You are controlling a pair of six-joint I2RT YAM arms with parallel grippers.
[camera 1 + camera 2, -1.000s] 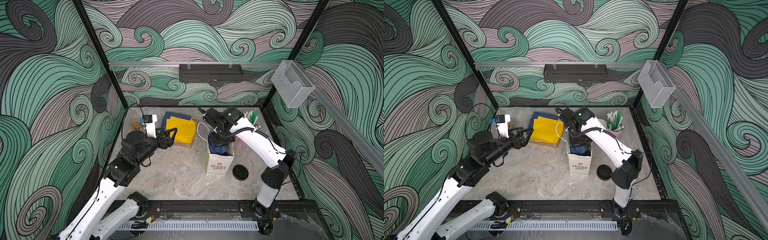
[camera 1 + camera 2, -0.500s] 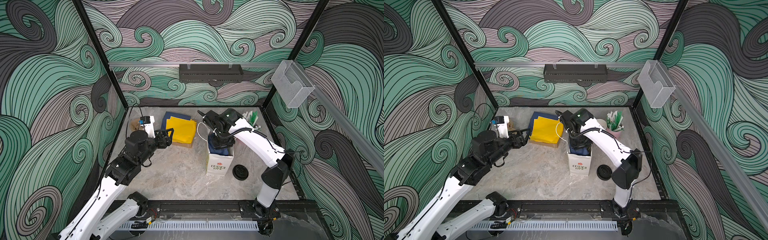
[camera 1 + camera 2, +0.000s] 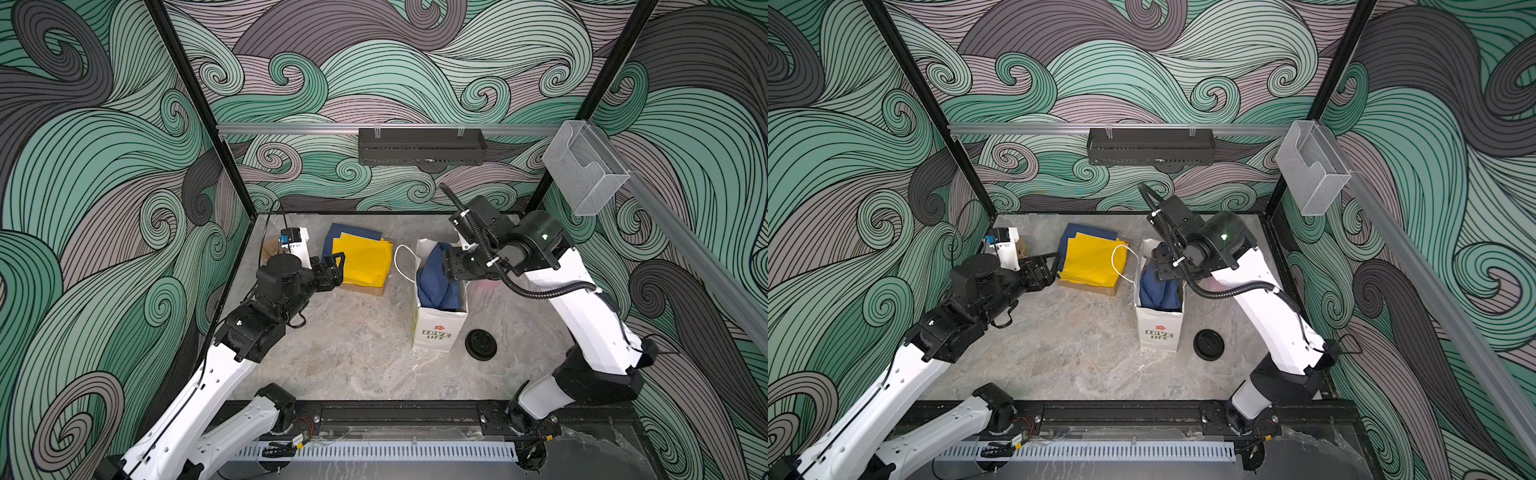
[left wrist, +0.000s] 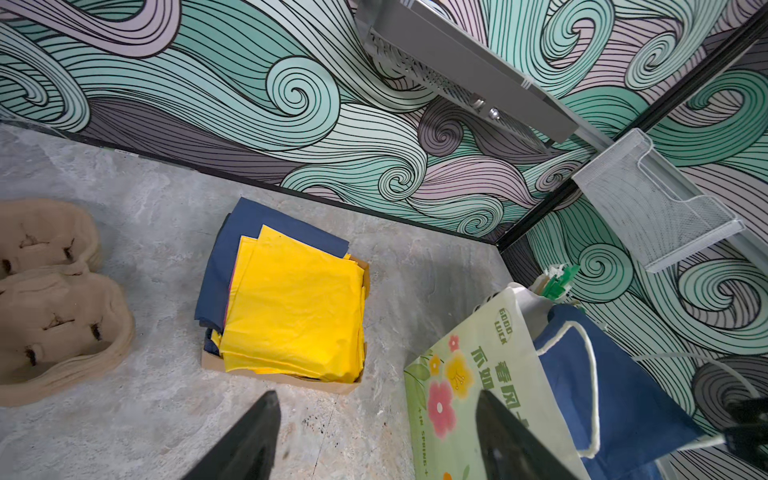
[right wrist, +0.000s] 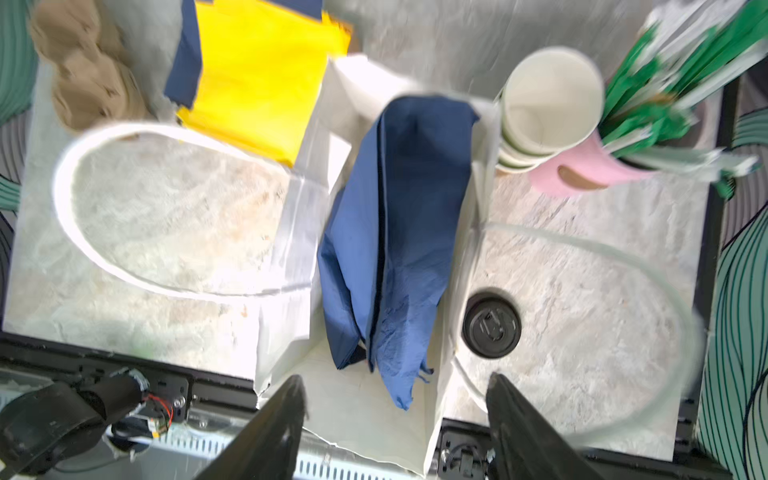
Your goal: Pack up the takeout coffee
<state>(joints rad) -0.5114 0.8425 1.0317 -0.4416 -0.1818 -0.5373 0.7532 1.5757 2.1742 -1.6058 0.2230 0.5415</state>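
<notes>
The takeout coffee is out of view in every frame. A white paper bag (image 3: 436, 328) (image 3: 1158, 328) stands open mid-table with a blue cloth (image 3: 436, 278) (image 5: 399, 208) inside it. My right gripper (image 3: 446, 266) (image 3: 1158, 264) (image 5: 397, 377) hangs open just above the bag's mouth, with nothing between its fingers. Over bare table at the left my left gripper (image 3: 336, 266) (image 3: 1050, 266) (image 4: 376, 395) is also open and empty. It sits in front of a yellow cloth stack (image 3: 363, 259) (image 4: 295, 316).
A loose black lid (image 3: 481, 344) (image 3: 1208, 343) (image 5: 491, 324) lies right of the bag. Lidless cups (image 5: 548, 99) are stacked beside a pink holder of green straws (image 5: 590, 170) at the back right. Brown pulp cup carriers (image 4: 54, 299) (image 5: 83, 62) sit back left.
My right gripper has gone from shut to open and its arm has risen above the bag. The blue cloth stays in the bag. My left gripper has barely shifted.
</notes>
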